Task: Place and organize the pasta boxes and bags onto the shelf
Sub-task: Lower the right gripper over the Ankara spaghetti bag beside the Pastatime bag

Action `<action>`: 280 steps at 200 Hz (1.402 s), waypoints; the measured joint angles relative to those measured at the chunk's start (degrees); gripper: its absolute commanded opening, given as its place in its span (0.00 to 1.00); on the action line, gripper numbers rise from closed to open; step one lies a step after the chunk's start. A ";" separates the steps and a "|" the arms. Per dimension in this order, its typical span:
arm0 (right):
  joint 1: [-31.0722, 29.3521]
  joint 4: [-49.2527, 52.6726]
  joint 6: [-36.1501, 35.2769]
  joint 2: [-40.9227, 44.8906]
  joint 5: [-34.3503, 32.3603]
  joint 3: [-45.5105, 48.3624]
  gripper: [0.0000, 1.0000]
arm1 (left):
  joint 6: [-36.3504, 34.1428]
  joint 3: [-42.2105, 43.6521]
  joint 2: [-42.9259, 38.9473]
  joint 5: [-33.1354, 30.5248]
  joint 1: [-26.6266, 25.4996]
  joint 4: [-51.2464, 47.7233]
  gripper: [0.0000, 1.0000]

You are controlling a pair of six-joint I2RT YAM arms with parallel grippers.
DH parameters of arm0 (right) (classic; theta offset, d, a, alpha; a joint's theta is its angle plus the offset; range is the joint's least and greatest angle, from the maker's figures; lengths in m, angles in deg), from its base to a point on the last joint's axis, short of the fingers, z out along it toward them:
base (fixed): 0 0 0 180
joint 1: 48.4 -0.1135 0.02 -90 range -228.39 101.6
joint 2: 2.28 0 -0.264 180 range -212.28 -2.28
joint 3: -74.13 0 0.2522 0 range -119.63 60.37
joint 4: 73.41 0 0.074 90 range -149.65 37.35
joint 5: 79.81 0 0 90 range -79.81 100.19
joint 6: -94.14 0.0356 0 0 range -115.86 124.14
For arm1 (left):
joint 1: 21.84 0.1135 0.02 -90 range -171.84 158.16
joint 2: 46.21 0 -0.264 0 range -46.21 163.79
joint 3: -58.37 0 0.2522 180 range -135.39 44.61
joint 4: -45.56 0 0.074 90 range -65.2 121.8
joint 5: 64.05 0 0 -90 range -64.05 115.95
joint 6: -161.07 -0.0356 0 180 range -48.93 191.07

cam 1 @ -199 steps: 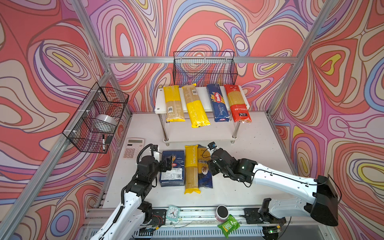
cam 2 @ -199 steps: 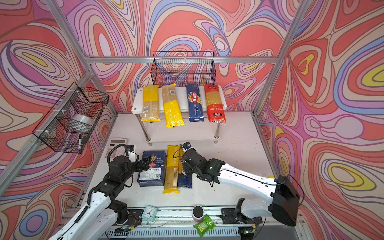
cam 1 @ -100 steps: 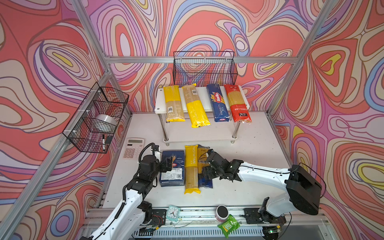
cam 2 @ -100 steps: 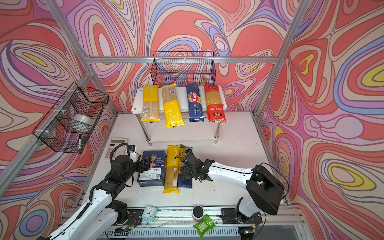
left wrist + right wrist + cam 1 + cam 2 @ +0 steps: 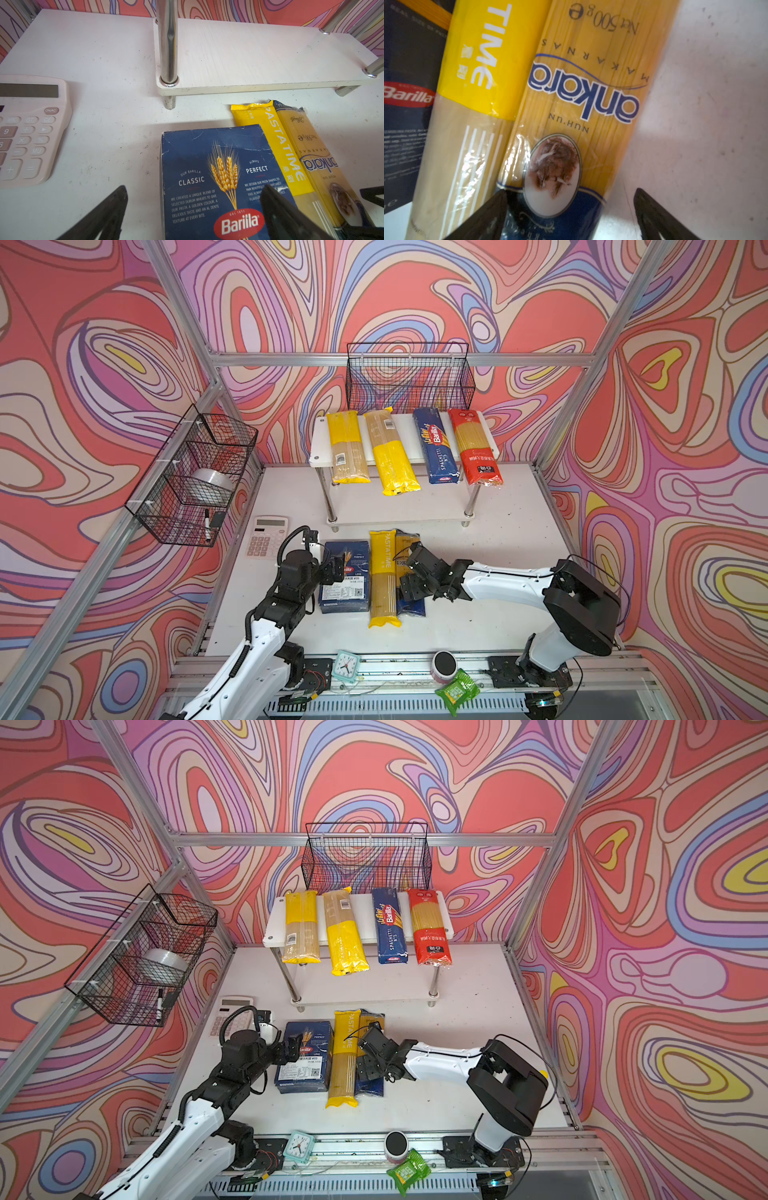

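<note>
Right pincer (image 5: 570, 192) spread wide, straddling the blue-gold bag (image 5: 583, 83), holding nothing | bag flat on table (image 5: 706, 104), touching yellow bag (image 5: 477, 52), near the shelf (image 5: 259, 58) | next: sink squarely, inner finger clear of yellow bag, pinch mid-length, lift level.

My two top cameras sit side by side high above the front of the surface (image 5: 498, 556), looking down and toward the back wall (image 5: 395, 302); they share nearly the whole scene, the shelf (image 5: 274, 923) included. The camera on my left wrist rides low behind my left claw (image 5: 195, 187), facing the shelf's lower board across the navy box (image 5: 207, 166) and calculator (image 5: 31, 128). The one on my right wrist hangs very close over the blue and gold bag (image 5: 581, 83), behind my right claw (image 5: 570, 190). Both wrist views share the yellow bag (image 5: 477, 62) and that box
</note>
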 measured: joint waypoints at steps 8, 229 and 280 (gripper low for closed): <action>0.00 -0.24 0.00 -0.09 -0.15 -0.02 0.98 | 0.00 0.00 0.00 0.09 0.00 0.00 1.00; 8.94 3.65 -2.03 8.35 6.64 5.99 0.98 | -0.02 0.00 0.00 0.74 0.00 0.00 1.00; 6.64 4.02 -5.64 2.58 6.32 -0.63 0.98 | -0.02 0.00 0.00 0.92 0.00 0.00 1.00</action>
